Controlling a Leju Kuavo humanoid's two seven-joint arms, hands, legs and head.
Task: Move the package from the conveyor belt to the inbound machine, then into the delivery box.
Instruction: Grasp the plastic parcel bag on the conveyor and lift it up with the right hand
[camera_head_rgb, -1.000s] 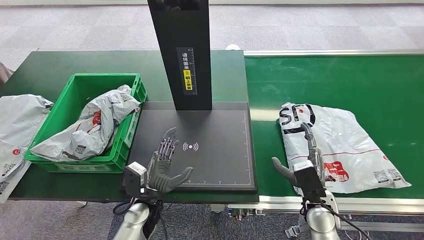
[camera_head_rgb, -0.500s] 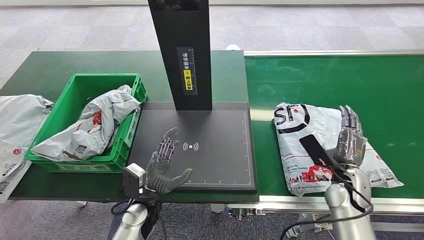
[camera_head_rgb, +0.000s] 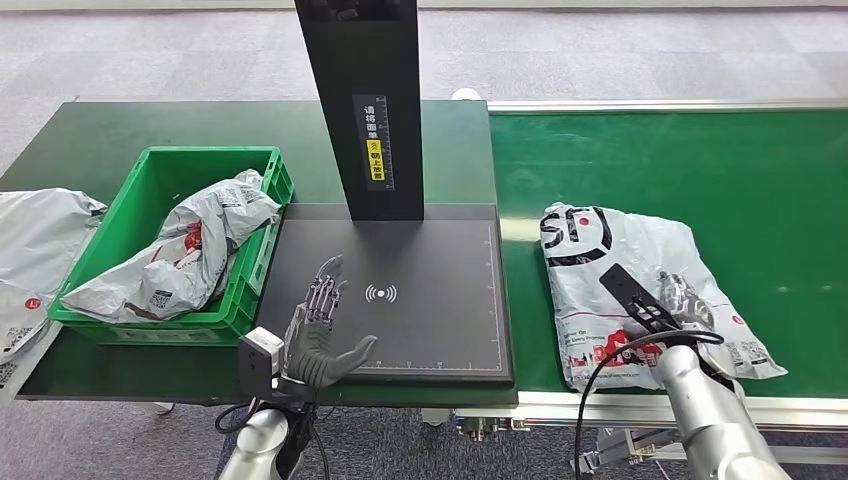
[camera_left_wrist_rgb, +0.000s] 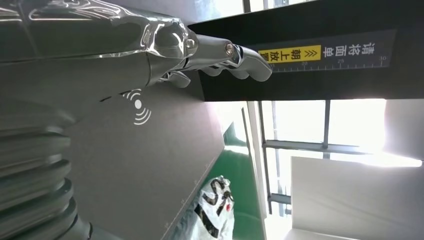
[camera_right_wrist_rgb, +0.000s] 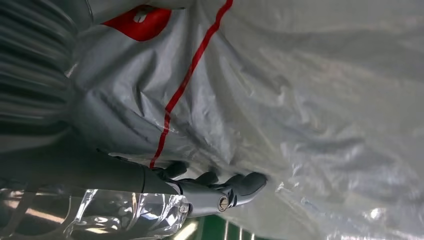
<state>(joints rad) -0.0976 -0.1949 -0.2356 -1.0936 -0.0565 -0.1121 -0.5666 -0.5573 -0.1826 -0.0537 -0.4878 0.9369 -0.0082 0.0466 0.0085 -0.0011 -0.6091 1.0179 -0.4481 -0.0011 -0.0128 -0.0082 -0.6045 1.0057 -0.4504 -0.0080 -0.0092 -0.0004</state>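
Observation:
A grey and white package (camera_head_rgb: 620, 260) with black lettering and a red mark lies flat on the green conveyor belt (camera_head_rgb: 700, 160), near its front edge. My right hand (camera_head_rgb: 678, 300) lies palm down on the package's near half, with its fingers (camera_right_wrist_rgb: 220, 192) stretched along the crinkled plastic (camera_right_wrist_rgb: 300, 100) and touching it. My left hand (camera_head_rgb: 318, 335) hovers open over the front edge of the inbound machine's black plate (camera_head_rgb: 430, 300), fingers spread, holding nothing. The left wrist view looks past that hand (camera_left_wrist_rgb: 125, 45) to the machine's black column (camera_left_wrist_rgb: 310, 65) and the far package (camera_left_wrist_rgb: 212, 210).
The machine's black column (camera_head_rgb: 360, 100) rises behind the plate. Left of it a green delivery box (camera_head_rgb: 160, 170) holds a grey package (camera_head_rgb: 190, 250). Further grey packages (camera_head_rgb: 35, 250) lie on the dark table left of the box.
My right hand has swung from the package's near left edge over and down onto its top. The package has shifted a little to the left. My left hand has hardly moved.

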